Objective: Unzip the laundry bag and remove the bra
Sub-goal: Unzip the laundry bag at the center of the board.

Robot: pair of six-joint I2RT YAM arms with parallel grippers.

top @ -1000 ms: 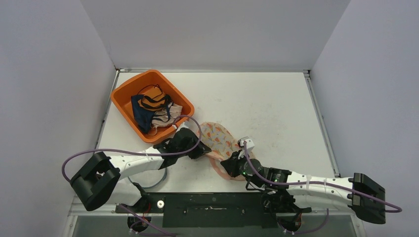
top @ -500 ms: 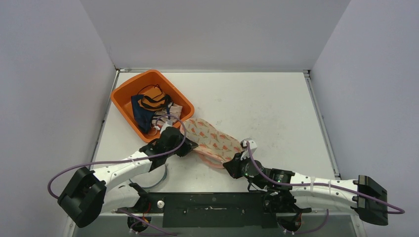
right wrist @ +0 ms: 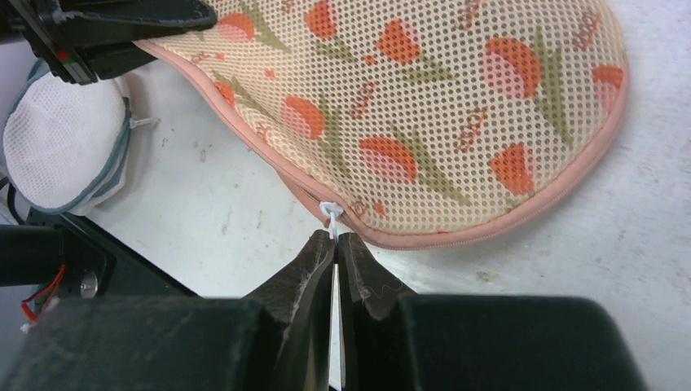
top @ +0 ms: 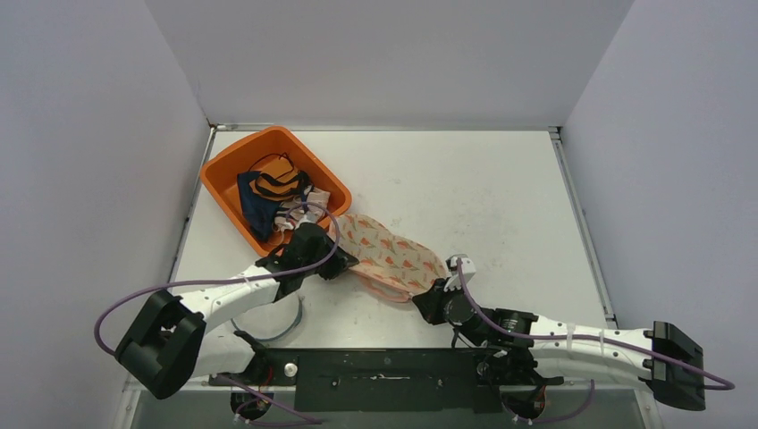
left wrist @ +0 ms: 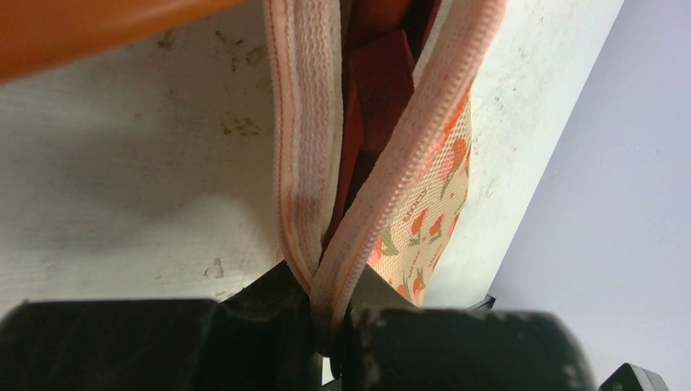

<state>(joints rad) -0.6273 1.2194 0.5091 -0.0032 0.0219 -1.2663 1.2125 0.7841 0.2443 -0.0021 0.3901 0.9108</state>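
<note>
White table (top: 501,197), scuffed and walled on three sides, with open room toward the right of the overhead frame. Orange basket (top: 223,174) of garments sits upper left.

Laundry bag (top: 389,255) lies flat at centre, its long axis running upper left to lower right, slung between the two arms.

Left gripper (top: 335,265) is clenched on the bag's upper-left end, just beside the basket, pinching both zipper tapes (left wrist: 297,147), which part above it.

Right gripper (top: 435,299) is at the lower-right end, clamped on the white zipper pull (right wrist: 330,210). Likely next the left gripper opens and takes a new hold on the bag.

Bra (left wrist: 383,90) is inside the bag, dark red cloth showing through the gap.
</note>
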